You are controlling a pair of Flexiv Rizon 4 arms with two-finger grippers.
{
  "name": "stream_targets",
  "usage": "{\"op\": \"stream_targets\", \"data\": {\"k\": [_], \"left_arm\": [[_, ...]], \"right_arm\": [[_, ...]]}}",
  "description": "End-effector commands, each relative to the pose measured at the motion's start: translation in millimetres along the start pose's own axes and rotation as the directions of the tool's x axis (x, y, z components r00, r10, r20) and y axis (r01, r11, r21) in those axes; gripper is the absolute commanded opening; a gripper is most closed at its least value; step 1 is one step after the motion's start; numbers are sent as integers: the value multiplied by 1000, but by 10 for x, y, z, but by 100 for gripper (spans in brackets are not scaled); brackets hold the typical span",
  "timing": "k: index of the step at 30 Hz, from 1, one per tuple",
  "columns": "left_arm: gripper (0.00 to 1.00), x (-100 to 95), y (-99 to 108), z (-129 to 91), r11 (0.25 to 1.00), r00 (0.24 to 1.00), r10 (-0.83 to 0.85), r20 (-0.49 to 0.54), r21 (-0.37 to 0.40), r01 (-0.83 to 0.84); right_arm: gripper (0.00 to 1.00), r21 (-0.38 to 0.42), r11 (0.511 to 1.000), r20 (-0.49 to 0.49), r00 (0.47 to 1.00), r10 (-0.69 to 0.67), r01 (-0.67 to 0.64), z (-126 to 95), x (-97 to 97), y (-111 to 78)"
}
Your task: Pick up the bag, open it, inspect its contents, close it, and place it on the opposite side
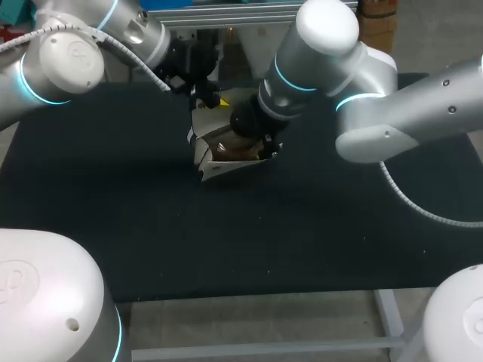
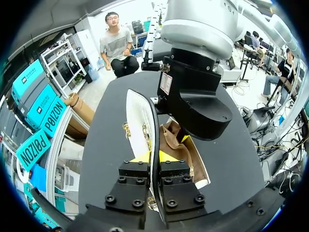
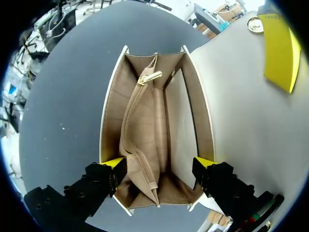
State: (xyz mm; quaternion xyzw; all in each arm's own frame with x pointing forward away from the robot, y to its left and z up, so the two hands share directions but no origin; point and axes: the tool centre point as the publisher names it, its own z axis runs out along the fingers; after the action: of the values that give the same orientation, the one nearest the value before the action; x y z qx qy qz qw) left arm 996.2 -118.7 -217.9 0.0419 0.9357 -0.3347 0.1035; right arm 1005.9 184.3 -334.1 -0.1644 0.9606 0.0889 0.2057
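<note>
Bag (image 1: pixel 226 151) is sitting toward the far edge of the table (image 1: pixel 113 219), roughly midway between the left and right edges. It stands upright with its mouth open, and both of our arms are on it.

Our left gripper (image 2: pixel 153 157) comes in from the far left corner. It's pinched tight on the white flap (image 2: pixel 137 116), whose thin edge runs straight up between the two fingers. The flap is folded back off the opening and stands pretty much on end. In the right wrist view, one yellow left fingertip (image 3: pixel 280 48) lies flat against the flap, near a small gold clasp (image 3: pixel 255 24).

Our right gripper (image 3: pixel 159 162) hangs over the open mouth and points down into it at a slant. Its fingers are spread wide, with one yellow tip at each long wall of the bag. We honestly can't tell whether the tips sit just inside the walls or just outside them.

Looking down from that wrist, the lining is tan. A zip pocket (image 3: pixel 140 125) runs lengthwise down the middle, with a gold pull (image 3: pixel 150 77) at its far end. The zip looks closed, and nothing loose shows in the compartments on either side of it.
</note>
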Motion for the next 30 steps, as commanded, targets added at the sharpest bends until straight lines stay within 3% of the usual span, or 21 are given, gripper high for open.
{"op": "stream_targets", "data": {"k": [1, 30], "left_arm": [[0, 29, -38, 29, 1000, 1000, 4, -6, 2, -4], [0, 17, -24, 46, 1000, 1000, 6, -12, -4, -6]], "right_arm": [[100, 4, 1000, -25, 1000, -2, 2, 132, -65, 20], [100, 5, 1000, -25, 1000, -9, 9, 139, -97, 27]]}}
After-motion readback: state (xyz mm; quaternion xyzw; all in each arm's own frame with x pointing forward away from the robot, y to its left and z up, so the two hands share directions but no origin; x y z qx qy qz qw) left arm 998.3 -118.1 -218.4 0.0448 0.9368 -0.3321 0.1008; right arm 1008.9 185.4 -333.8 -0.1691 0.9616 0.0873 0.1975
